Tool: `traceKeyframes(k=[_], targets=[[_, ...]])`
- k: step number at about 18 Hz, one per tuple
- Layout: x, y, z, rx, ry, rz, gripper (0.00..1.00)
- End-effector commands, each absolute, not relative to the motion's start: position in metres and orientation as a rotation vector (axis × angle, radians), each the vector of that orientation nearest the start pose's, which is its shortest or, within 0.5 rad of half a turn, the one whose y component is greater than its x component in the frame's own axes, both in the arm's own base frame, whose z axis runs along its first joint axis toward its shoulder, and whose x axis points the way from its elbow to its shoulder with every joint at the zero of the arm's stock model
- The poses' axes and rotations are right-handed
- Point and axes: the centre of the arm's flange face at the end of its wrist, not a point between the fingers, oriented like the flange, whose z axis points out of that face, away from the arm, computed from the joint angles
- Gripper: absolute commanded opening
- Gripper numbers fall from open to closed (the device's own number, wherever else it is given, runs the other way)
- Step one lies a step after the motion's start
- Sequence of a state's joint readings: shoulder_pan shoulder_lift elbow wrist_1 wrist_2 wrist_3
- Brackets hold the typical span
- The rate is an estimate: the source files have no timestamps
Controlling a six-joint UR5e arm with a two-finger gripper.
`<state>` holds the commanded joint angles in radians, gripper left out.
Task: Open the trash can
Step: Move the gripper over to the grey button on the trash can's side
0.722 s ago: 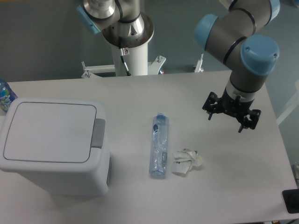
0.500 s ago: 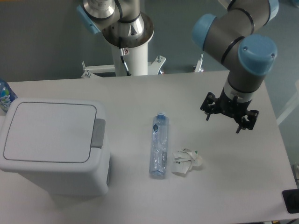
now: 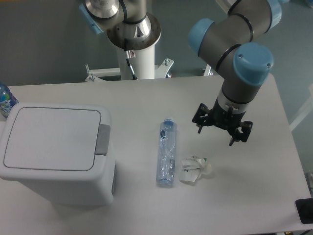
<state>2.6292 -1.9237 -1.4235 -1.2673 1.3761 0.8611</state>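
The trash can (image 3: 54,152) is a large light-grey bin at the left of the table. Its flat lid (image 3: 51,138) lies shut, and a darker grey push tab (image 3: 102,139) sits on the lid's right edge. My gripper (image 3: 221,125) hangs over the table right of centre, far to the right of the bin. It points downward, with its black fingers (image 3: 199,117) spread apart and nothing between them.
A clear plastic bottle (image 3: 167,152) lies on its side mid-table, between bin and gripper. Crumpled white paper (image 3: 194,169) rests just right of it. A blue-labelled bottle (image 3: 5,99) stands at the far left edge. The arm's white base post (image 3: 137,54) rises behind the table.
The gripper has moved left, toward the middle of the table, and slightly nearer the lying bottle. The bin and the other items have not moved.
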Motion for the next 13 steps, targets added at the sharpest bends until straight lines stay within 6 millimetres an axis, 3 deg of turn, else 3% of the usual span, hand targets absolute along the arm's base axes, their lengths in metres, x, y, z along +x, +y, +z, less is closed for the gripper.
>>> traceKeyframes(k=[3, 4, 5, 8, 10, 13], targets=[[-0.467, 0.45, 0.418, -2.834, -0.422, -0.058, 1.0], [-0.453, 0.454, 0.434, -2.792, -0.414, -0.071, 1.0], [-0.442, 0.459, 0.436, -2.75, -0.407, -0.114, 1.0], [-0.423, 0.467, 0.471, -2.564, -0.434, -0.192, 1.0], [-0.413, 0.471, 0.487, -2.523, -0.495, -0.215, 1.0], [-0.381, 0.495, 0.498, -2.507, -0.471, -0.26, 1.0]])
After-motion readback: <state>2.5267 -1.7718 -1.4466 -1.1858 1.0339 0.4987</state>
